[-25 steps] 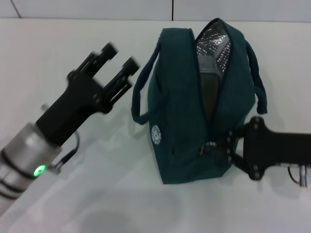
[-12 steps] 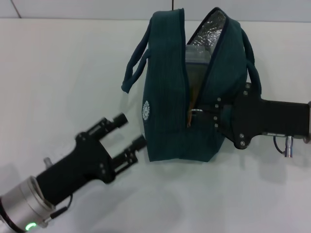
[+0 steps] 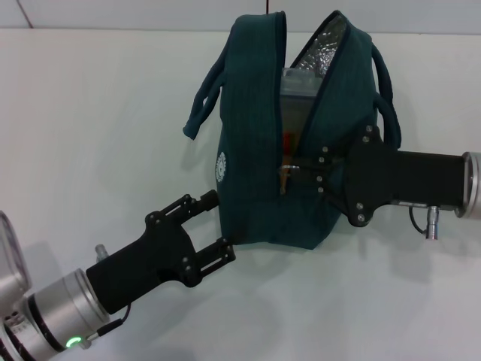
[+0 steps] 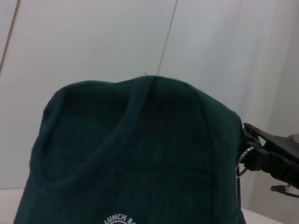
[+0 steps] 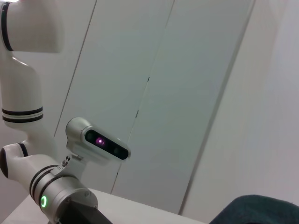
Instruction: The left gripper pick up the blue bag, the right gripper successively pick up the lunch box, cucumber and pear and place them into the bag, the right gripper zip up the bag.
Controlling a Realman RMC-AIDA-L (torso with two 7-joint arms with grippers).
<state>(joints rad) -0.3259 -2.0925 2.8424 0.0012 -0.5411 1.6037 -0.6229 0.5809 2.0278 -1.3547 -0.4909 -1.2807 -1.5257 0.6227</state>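
Note:
The blue bag (image 3: 263, 188) stands on the white table, its zipper shut along the near part and gaping at the top. In that gap shows the clear lunch box (image 3: 301, 83); a sliver of orange shows lower in the slit. Cucumber and pear are hidden. From the right, my right gripper (image 3: 302, 171) is shut on the metal zipper pull (image 3: 287, 171). It also shows in the left wrist view, right gripper (image 4: 261, 154) beside the bag (image 4: 140, 154). My left gripper (image 3: 214, 226) stands open at the bag's lower left side, nothing between its fingers.
The table's back edge (image 3: 113, 30) runs just behind the bag, with pale wall panels beyond. Two loop handles (image 3: 199, 105) hang off the bag's sides. In the right wrist view my left arm's silver wrist (image 5: 51, 196) and its camera show.
The left gripper swung from the far left down to the bag's lower left side. The right gripper drew the zipper pull farther along, and the bag shifted away and leftward.

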